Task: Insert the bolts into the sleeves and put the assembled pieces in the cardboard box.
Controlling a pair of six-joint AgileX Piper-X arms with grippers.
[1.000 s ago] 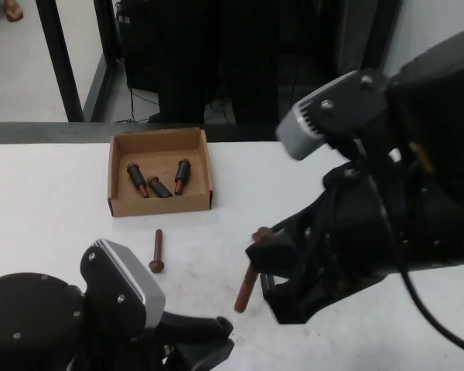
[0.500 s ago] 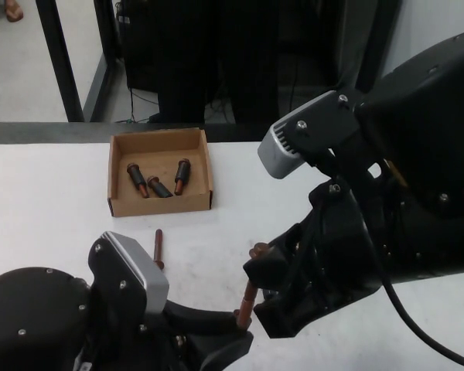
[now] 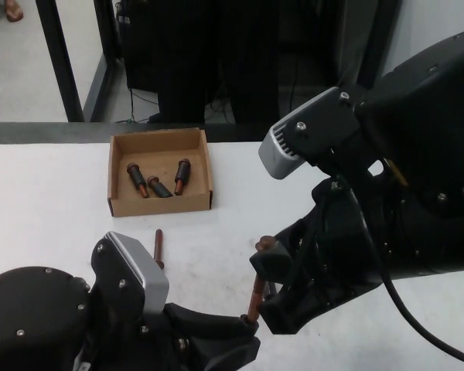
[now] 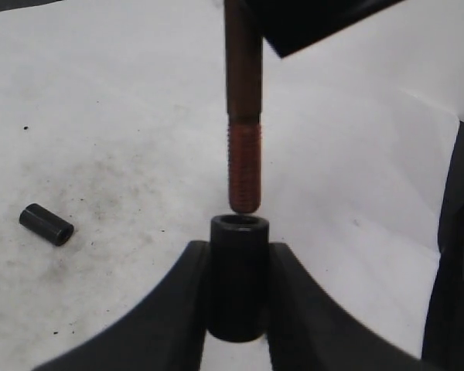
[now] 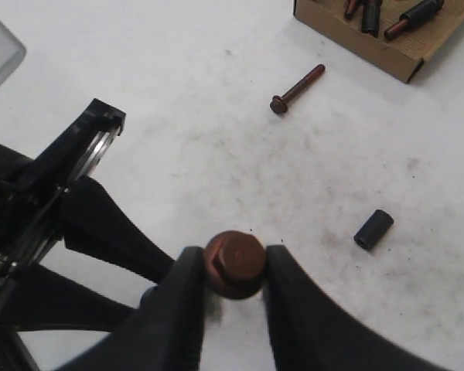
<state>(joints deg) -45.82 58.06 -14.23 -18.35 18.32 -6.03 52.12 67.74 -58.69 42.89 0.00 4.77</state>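
So the left gripper (image 4: 237, 259) has its two fingers clamped on a black sleeve (image 4: 237, 282), one finger on each side, and the sleeve stands upright with its open mouth facing up. The right gripper (image 5: 233, 272) is pinched shut on the hex head of a copper-coloured bolt (image 4: 242, 116), which hangs pretty much straight down. In the left wrist view the threaded tip sits right over the sleeve's mouth, lined up with the hole, but it's not inside yet. Whether the tip is actually touching the rim or just a hair above it, I honestly can't tell. In the high view the two arms meet at the near side of the white bench (image 3: 46, 193), the left arm low in the corner and the right arm coming in from the other side. A spare sleeve (image 5: 373, 229) lies on its side on the bench near the grippers, with nothing touching it. A spare bolt (image 5: 297, 89) also lies flat, between the grippers and the cardboard box (image 3: 161, 204), near the box's front wall but apart from it. The box sits farther back on the bench, and there are three assembled pieces (image 3: 159, 187) lying on its floor, all close together.
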